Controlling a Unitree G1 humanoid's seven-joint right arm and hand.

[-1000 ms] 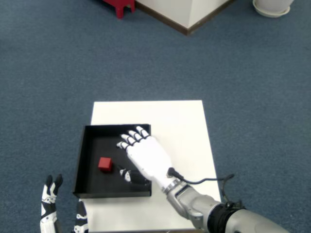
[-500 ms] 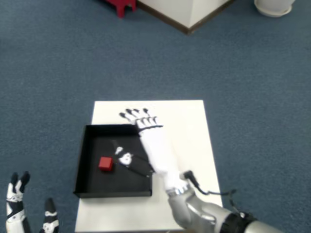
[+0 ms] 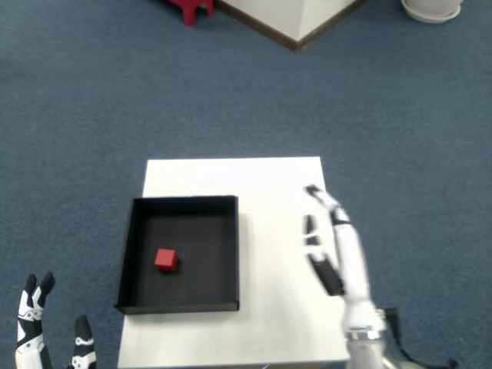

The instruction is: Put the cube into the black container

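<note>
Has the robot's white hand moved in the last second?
Yes. The right hand was over the black container; now it has swung right, off it, above the white table's right edge.

cube (image 3: 165,260): red
container (image 3: 130,244): black
table (image 3: 269,192): white
right hand (image 3: 338,246): white, black fingertips
carpet (image 3: 115,100): blue
stool (image 3: 188,9): red

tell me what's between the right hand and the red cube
In the head view, the black container's right wall and a bare strip of white table separate the right hand from the cube.
</note>
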